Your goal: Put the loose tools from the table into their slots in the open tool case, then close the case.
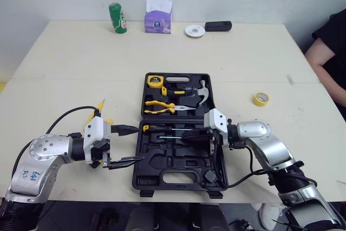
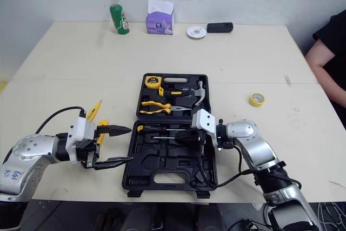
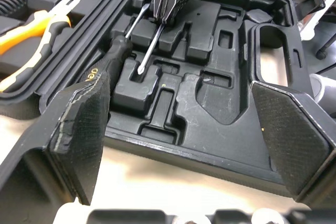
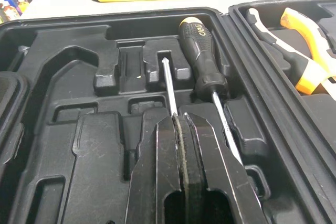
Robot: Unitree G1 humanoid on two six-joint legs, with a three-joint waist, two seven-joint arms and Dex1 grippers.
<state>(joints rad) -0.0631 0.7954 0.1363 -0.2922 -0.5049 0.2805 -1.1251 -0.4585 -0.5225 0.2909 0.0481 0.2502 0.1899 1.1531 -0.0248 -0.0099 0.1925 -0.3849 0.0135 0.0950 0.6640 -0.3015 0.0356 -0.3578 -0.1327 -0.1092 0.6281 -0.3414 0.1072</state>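
The open tool case (image 1: 162,162) lies flat near the front edge of the tabletop (image 1: 81,58), its two halves spread one behind the other. In the near half a black-handled screwdriver (image 4: 198,51) sits in its moulded slot along the hinge side. Just beside it lies the thin shaft of a second screwdriver (image 4: 169,87), its tip resting in a notch of the tray. The right gripper (image 1: 186,135) reaches in over that half from the right, its fingers pressed tight together on the second screwdriver, whose shaft comes out from between them. The far half holds a yellow tape measure (image 1: 155,81), yellow-handled pliers (image 1: 159,106) and a hammer (image 1: 203,93). The left gripper (image 1: 128,145) hangs level with the case's left edge, pointing toward it. Its fingers (image 3: 79,129) are spread wide and hold nothing. Behind that gripper, on the bare tabletop, lie a slim yellow tool (image 2: 95,109) and a second yellow piece (image 2: 102,125). A yellow tape roll (image 1: 260,99) lies well to the right of the case. Along the far edge stand a green can (image 1: 117,18), a purple tissue pack (image 1: 158,17), a white roll (image 1: 194,31) and a small black device (image 1: 218,26). A person's arm (image 1: 330,58) shows at the right edge.
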